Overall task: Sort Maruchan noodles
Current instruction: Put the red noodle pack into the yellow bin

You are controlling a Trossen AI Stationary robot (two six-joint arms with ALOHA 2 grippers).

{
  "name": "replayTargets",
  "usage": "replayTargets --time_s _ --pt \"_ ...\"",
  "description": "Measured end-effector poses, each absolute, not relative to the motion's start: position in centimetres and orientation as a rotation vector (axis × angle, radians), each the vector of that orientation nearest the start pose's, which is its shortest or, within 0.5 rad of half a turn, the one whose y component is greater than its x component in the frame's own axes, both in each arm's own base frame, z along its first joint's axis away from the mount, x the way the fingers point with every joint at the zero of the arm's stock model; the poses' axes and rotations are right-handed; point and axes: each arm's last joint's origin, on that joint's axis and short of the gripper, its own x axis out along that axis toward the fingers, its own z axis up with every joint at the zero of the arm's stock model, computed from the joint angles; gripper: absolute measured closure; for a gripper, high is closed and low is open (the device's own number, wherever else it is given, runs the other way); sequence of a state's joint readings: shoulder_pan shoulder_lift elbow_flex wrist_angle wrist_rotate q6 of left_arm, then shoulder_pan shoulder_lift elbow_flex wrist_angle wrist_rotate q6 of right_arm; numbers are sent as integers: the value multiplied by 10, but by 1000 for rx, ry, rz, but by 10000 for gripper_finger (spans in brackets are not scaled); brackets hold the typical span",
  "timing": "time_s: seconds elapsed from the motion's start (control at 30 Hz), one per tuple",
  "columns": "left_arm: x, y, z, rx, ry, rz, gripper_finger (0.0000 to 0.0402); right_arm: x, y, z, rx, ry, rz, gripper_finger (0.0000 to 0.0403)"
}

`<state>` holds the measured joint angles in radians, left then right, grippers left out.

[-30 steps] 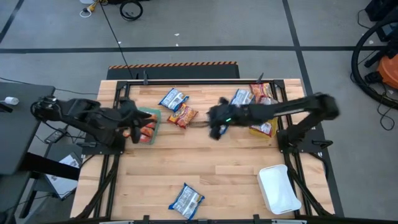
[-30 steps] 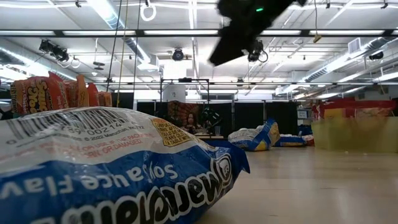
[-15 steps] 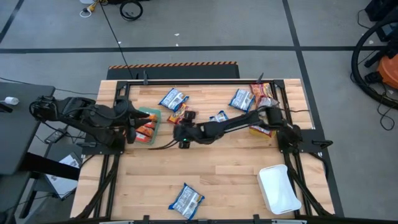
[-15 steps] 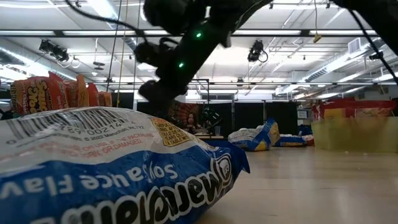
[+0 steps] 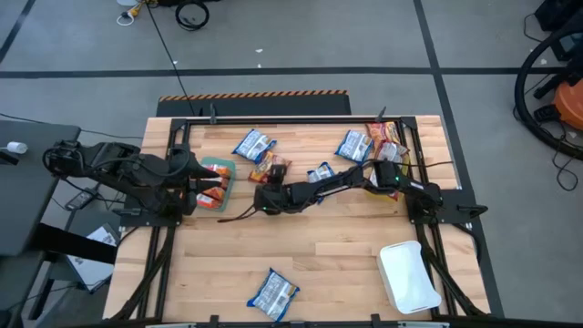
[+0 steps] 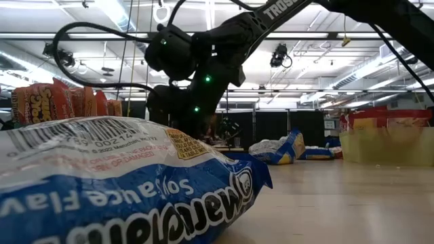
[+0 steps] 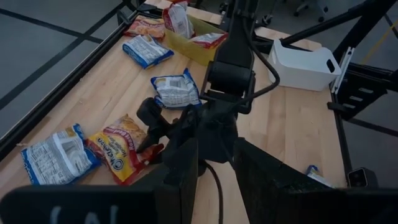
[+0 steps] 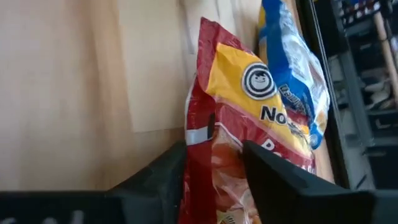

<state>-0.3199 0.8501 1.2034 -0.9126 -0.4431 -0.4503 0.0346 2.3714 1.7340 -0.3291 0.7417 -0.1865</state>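
A wooden table [image 5: 319,246] holds 3 bins: teal [image 5: 221,166], white [image 5: 408,278], and seemingly yellow [image 5: 372,189].

The blue-and-white packet [image 6: 122,183] closest to the low camera lies upside down, so its big white brand lettering "Maruchan" and the line "Soy Sauce Flavor" read inverted, with a barcode, small digits and a partly legible "...OR DAMAGED" on its white upper part. On the red-and-yellow packet [image 8: 249,124] in the right wrist view, the letters "No" stand under a round smiling-face logo, the rest of the word being cut off. White letters reading "TROSS" show on the dark arm [image 6: 281,8] at the top of the low view.
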Motion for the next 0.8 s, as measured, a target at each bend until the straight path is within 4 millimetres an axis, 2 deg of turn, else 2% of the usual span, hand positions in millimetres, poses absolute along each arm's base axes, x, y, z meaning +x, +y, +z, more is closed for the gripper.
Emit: replayTargets --time_s 0.1,0.23,0.3,0.43,0.53,0.63,0.8 --pt "132 -30 393 -229 478 233 292 493 -8 116 -500 968 -590 274" --pt "132 -30 393 -226 474 245 292 490 -12 123 -457 964 -618 360" --pt "132 -30 393 -236 471 248 292 486 -11 141 -437 955 -614 391" --pt "132 -31 394 -274 460 243 292 464 -5 201 -425 963 -608 394" --pt "133 -31 397 -315 431 226 292 429 -2 256 -382 1003 -550 397" --pt "136 -33 402 -334 383 207 292 381 -3 306 -285 1055 -495 396" --pt "146 -35 415 -337 242 194 292 296 -5 355 -184 1118 -481 398"
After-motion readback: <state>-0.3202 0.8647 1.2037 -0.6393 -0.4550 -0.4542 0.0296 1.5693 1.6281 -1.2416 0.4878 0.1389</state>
